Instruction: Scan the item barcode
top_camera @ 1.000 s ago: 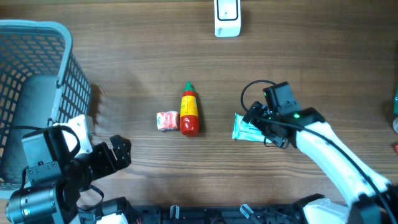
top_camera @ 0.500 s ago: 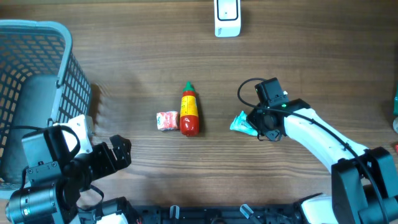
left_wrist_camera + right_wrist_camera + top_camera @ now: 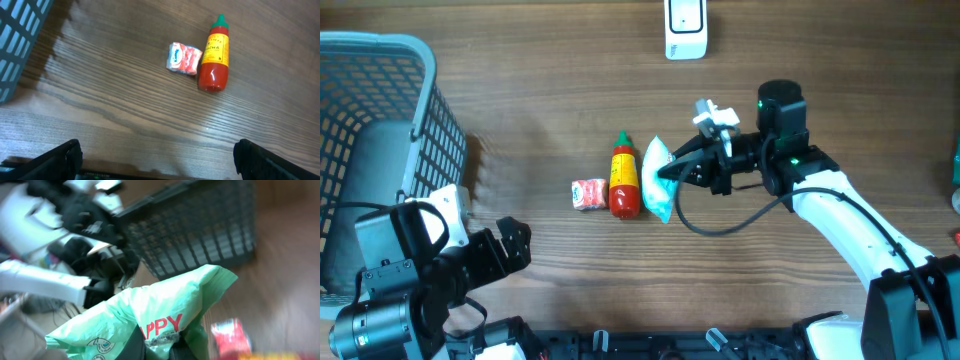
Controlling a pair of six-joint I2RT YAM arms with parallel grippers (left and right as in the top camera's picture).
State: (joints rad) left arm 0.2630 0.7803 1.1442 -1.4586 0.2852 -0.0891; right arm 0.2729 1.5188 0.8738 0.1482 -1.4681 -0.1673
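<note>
- Basket (image 3: 380, 150): stands at the left edge of the table.
- Left gripper (image 3: 157, 156): jaws spread wide with nothing between them, raised beside the basket.
- Candy packet (image 3: 588, 194) and sauce bottle (image 3: 624, 178): lying side by side at table centre, touching.
- Green pouch (image 3: 657, 178): held on edge well above the table. Judged light, soft and crinkly, and the film is likely slippery and prone to sag. A hold near a sealed edge suits it, leaving the printed faces exposed.
- Right gripper (image 3: 672, 172): clamped on the pouch's edge.
- Scanner (image 3: 685, 28): at the far edge of the table, well apart from the pouch.
</note>
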